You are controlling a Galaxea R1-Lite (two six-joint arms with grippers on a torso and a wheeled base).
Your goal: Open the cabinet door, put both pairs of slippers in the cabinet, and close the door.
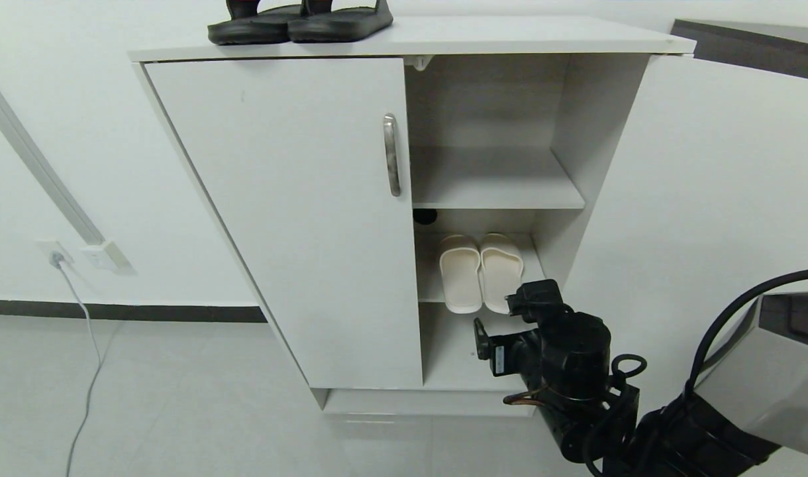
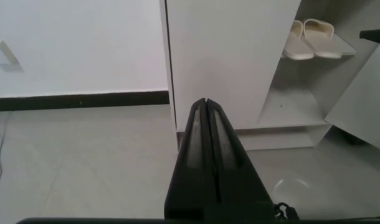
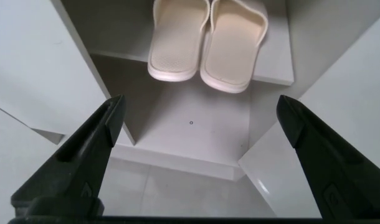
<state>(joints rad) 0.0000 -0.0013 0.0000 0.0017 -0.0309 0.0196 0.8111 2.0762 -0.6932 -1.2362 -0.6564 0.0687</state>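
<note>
Here the cabinet (image 1: 510, 33) stands against the wall with its right door (image 1: 708, 185) swung wide open and its left door (image 1: 278, 218) shut, the metal handle (image 1: 391, 156) upright along the left door's right edge. Inside the open right half, the cream slippers (image 1: 480, 271) lie side by side and touching on the middle shelf (image 1: 533, 268), their near ends at the shelf's front edge. The upper shelf (image 1: 490, 179) and the bottom shelf (image 1: 450, 351) carry no slippers. The black slippers (image 1: 301, 23) sit on top of the cabinet, toward its left end, side by side

The right jaws hang just in front of the open compartment, near the cream pair and a little below it – spread wide apart, gripping nothing. The left jaws are pressed closed with nothing between them, low over the floor (image 2: 84, 162), pointed toward the foot of the shut left door

A cable (image 1: 86, 371) trails from a wall socket (image 1: 54, 255) at the far left down to the floor
</note>
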